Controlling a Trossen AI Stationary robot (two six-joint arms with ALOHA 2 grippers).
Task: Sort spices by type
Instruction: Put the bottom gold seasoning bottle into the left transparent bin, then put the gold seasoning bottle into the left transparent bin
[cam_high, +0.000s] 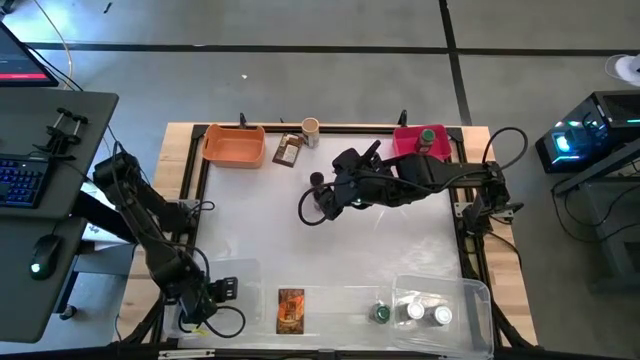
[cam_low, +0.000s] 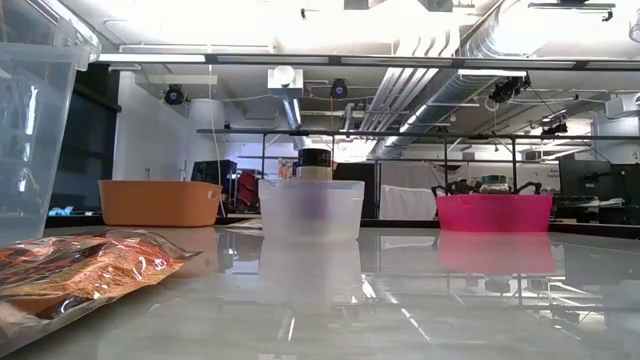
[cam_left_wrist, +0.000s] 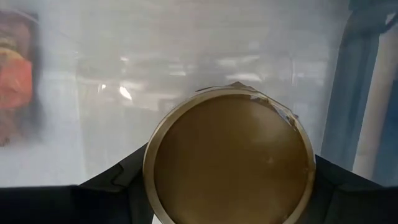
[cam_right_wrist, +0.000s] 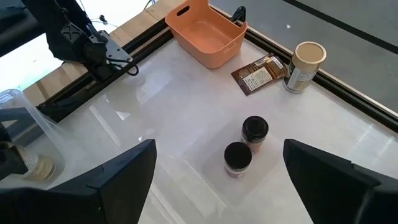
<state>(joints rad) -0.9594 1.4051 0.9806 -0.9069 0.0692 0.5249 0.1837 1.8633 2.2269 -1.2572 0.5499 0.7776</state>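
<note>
Spices are spread around your table, and the layout already hints at grouping. Along the near edge, toward the right corner, a clear tub holds two white-capped jars, with a green-capped jar just beside its wall. An orange packet lies flat at the middle of the near edge. At the far edge an orange bin sits toward the left and a pink bin toward the right; the pink one appears to hold a green-capped jar already. Between them rest a brown packet and a tan-capped jar, close together by the far rail.

Your right gripper hangs over the middle of the table with its fingers spread wide and nothing between them. Two dark-capped jars stand just beside each other below and ahead of it, roughly centred in the gap, untouched. That pairing looks deliberate: like beside like, and your open gripper is holding still high above them.

Your left gripper sits at the near left corner, fingers clamped on a tan-lidded jar. The lid fills the space between the fingers, probably held over a second clear tub there, though its wall is faint.
</note>
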